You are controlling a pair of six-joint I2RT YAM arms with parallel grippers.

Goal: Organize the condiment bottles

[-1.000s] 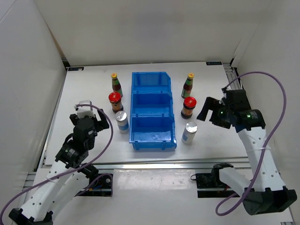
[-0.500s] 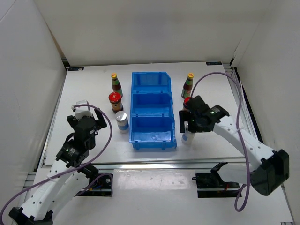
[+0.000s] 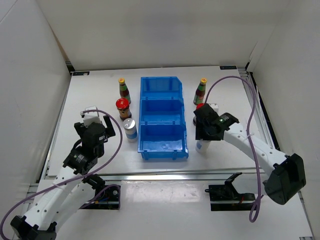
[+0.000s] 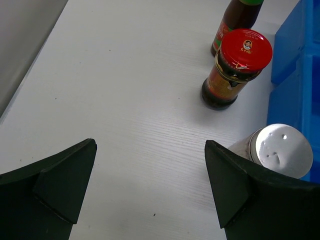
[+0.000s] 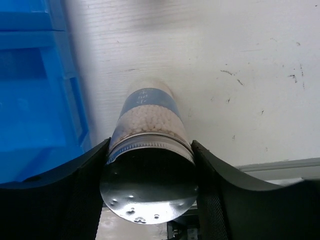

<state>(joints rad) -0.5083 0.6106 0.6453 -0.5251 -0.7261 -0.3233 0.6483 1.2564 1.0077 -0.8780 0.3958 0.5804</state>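
Observation:
My right gripper (image 5: 149, 175) is shut on a silver-topped white shaker (image 5: 150, 120) with a blue label; both fingers press its lid. The shaker stands upright on the table just right of the blue bin (image 3: 161, 116). In the top view my right gripper (image 3: 202, 136) covers most of that shaker (image 3: 201, 147) and of the red-lidded jar (image 3: 199, 106) behind it. A yellow-capped bottle (image 3: 201, 90) stands farther back. Left of the bin are another yellow-capped bottle (image 3: 123, 89), a red-lidded jar (image 3: 123, 107) and a second shaker (image 3: 130, 129). My left gripper (image 4: 150, 185) hangs open over bare table, left of that shaker (image 4: 280, 150).
All three compartments of the bin hold nothing. The bin's wall (image 5: 35, 100) runs close along the left side of the held shaker. The table's front rail (image 3: 165, 175) lies just below it. White walls enclose the table on the left, back and right.
My right arm swung in from the right side to the front right shaker and its jaws closed around the lid. My left arm barely shifted.

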